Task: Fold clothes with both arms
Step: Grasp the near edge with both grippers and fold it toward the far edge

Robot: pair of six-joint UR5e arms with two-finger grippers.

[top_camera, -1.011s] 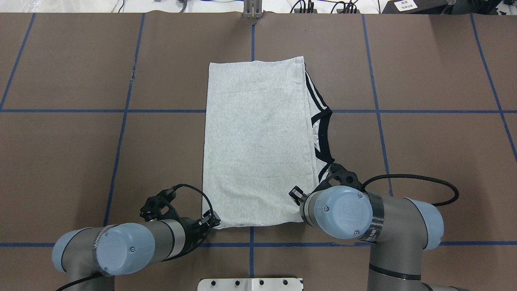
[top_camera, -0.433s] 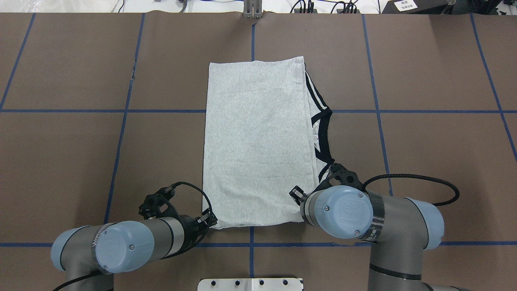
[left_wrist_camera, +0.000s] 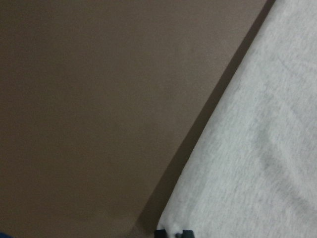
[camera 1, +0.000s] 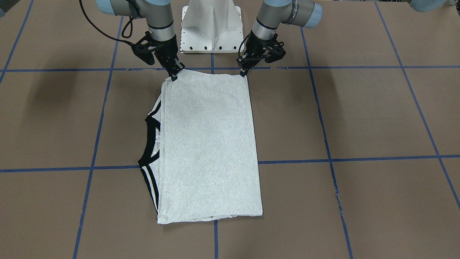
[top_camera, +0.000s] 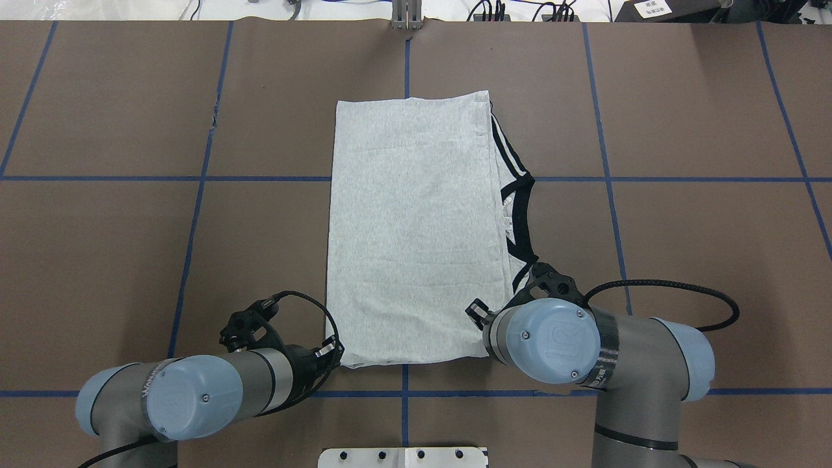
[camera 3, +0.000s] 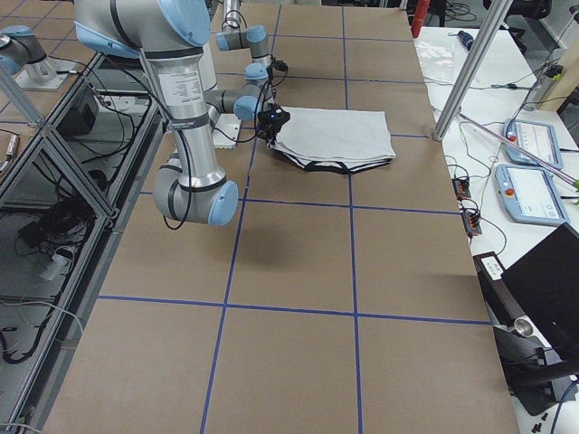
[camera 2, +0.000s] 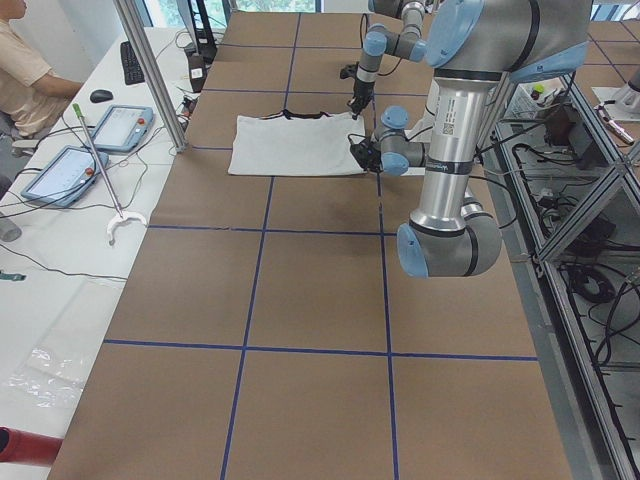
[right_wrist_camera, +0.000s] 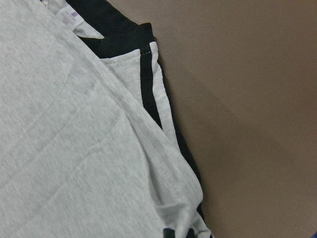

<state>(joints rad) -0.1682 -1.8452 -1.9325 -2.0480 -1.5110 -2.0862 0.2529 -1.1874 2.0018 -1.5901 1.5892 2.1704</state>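
The main risk I see is a lopsided lift. The left claw [camera 1: 244, 72] looks clenched on only the very tip of the shirt's [top_camera: 409, 227] near left corner. In the left wrist view its fingertips [left_wrist_camera: 173, 233] sit right at the cloth's edge, so that corner could slip out as it rises. The right claw [camera 1: 175, 73] is closed on the near right corner, where several layers bunch together. I judge it may hold only the top layers, leaving the lower ones to sag or drag. If the arms travel unevenly, the stack could skew and the earlier folds could open.

The shirt lies flat in the middle of the brown table [top_camera: 130, 260], folded into a tall grey rectangle. Its short edge is nearest the robot, between the two claws. The print does not show. Along the robot's right side, a black collar [top_camera: 520, 214] and a black-striped sleeve edge [top_camera: 504, 146] poke out from under the top layer. A small label [right_wrist_camera: 67, 17] shows beside the collar.
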